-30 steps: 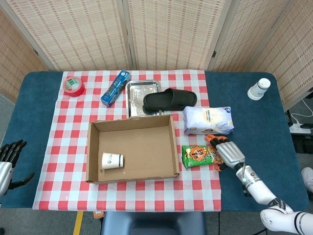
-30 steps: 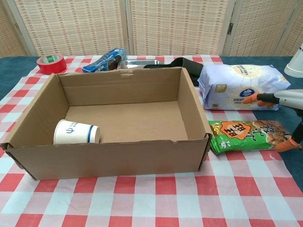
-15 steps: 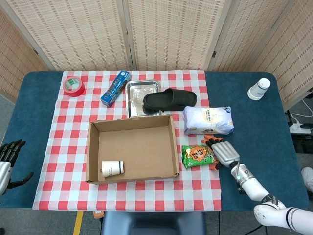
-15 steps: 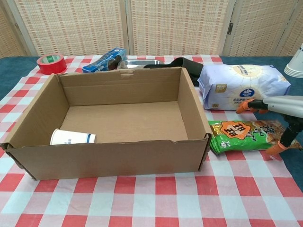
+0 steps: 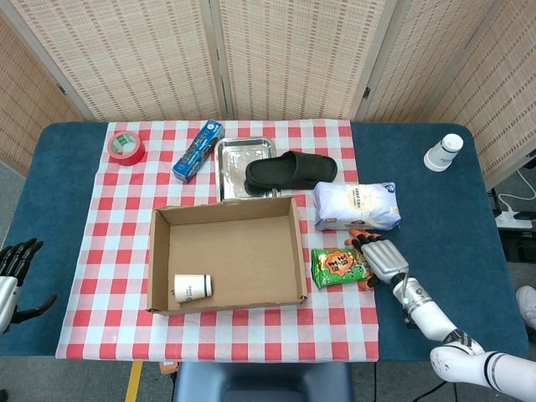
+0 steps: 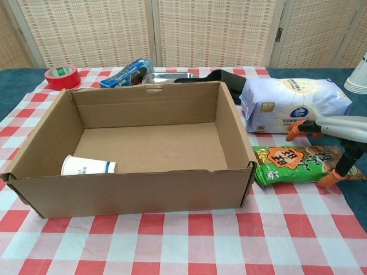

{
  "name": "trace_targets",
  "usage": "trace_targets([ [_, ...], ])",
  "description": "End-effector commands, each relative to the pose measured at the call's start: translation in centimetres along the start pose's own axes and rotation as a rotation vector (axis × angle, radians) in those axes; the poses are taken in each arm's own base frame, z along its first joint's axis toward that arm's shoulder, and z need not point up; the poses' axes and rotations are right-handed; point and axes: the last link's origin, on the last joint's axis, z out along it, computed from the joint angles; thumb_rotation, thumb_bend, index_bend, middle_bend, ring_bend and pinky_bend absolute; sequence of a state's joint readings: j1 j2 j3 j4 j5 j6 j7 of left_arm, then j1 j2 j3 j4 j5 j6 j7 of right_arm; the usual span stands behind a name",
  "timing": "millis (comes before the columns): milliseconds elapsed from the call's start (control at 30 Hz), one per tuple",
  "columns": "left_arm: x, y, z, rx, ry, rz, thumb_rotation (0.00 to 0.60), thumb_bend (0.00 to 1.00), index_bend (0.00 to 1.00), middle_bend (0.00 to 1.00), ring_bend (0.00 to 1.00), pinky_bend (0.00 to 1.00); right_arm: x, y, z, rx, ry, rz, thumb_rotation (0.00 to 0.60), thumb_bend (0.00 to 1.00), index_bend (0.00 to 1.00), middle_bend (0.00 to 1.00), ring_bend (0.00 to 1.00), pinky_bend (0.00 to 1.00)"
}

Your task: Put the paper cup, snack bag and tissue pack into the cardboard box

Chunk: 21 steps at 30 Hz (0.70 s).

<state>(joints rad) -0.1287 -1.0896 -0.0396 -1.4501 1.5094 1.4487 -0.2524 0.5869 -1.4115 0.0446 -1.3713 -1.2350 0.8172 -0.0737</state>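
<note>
The paper cup lay on its side in the lower left corner of the cardboard box, which sat mid-frame on the checked cloth covering the desk. Just right of the box lay the green snack bag, with the white tissue pack above it. The right robot hand reached over the bag's right end, fingers spread above and beside it; whether they touched it I cannot tell. The left robot hand hung at the lower left edge, fingers apart, holding nothing.
</note>
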Motion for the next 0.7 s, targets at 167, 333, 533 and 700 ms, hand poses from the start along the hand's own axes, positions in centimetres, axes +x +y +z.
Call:
trace_targets([
  [167, -0.1, 0.0, 0.1, 0.001, -0.004, 0.000, 0.600, 0.22, 0.00, 0.00, 0.00, 0.00, 0.1, -0.1, 0.5, -0.002, 0.011, 0.009, 0.600, 0.00, 0.25, 0.08, 0.05, 0.24],
  [333, 0.0, -0.1, 0.1, 0.004, -0.002, -0.003, 0.600, 0.22, 0.00, 0.00, 0.00, 0.00, 0.0, 0.0, 0.8, -0.013, 0.010, 0.009, 0.600, 0.00, 0.28, 0.14, 0.11, 0.32],
  [533, 0.0, -0.3, 0.2, 0.011, -0.004, -0.002, 0.600, 0.22, 0.00, 0.00, 0.00, 0.00, -0.2, -0.2, 1.3, -0.017, 0.008, 0.016, 0.600, 0.00, 0.33, 0.17, 0.16, 0.40],
  [700, -0.2, -0.2, 0.4, 0.011, -0.008, 0.001, 0.600, 0.22, 0.00, 0.00, 0.00, 0.00, 0.0, -0.5, 1.4, -0.008, 0.033, 0.006, 0.600, 0.04, 0.49, 0.29, 0.31, 0.53],
])
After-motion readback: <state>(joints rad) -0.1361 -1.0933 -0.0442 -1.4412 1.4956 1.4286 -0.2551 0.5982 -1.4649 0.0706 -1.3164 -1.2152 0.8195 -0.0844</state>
